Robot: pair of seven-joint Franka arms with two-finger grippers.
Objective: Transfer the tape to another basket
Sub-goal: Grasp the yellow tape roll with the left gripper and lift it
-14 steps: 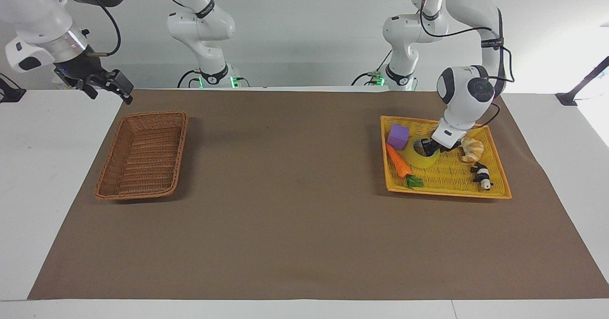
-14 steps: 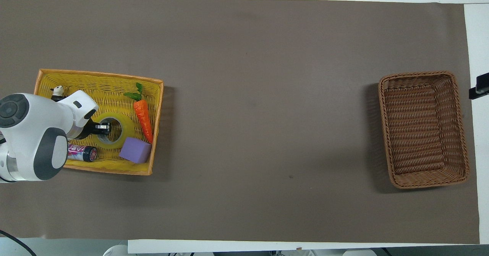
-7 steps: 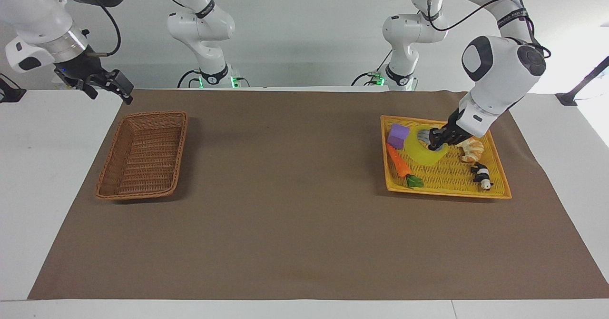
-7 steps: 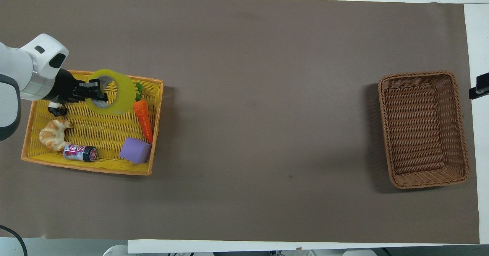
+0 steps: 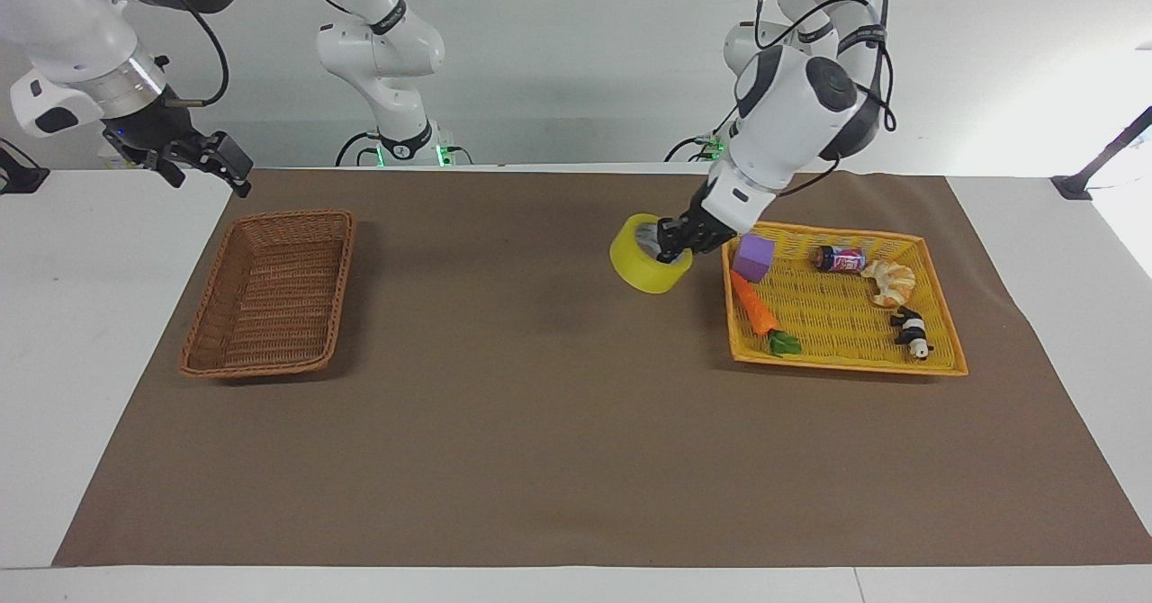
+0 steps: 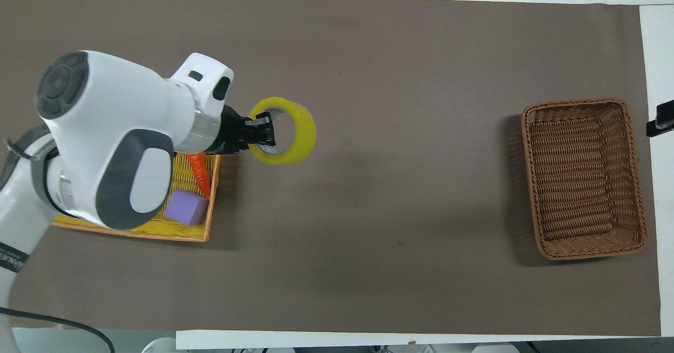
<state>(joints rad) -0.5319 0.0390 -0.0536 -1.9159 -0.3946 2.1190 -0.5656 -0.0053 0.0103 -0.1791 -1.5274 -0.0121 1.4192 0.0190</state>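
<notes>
Overhead view shows the left gripper (image 6: pixel 263 131) clamped on the tape (image 6: pixel 284 138) over bare mat beside the yellow tray (image 6: pixel 158 232). Facing view alone shows the right gripper (image 5: pixel 193 157) waiting, its fingers unclear, near the basket (image 5: pixel 270 292).

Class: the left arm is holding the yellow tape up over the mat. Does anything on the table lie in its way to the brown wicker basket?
Nothing visible does. The left gripper holds the tape over bare brown mat just outside the yellow tray; no object lies between it and the basket. The right gripper waits off the mat, beside the basket.
</notes>
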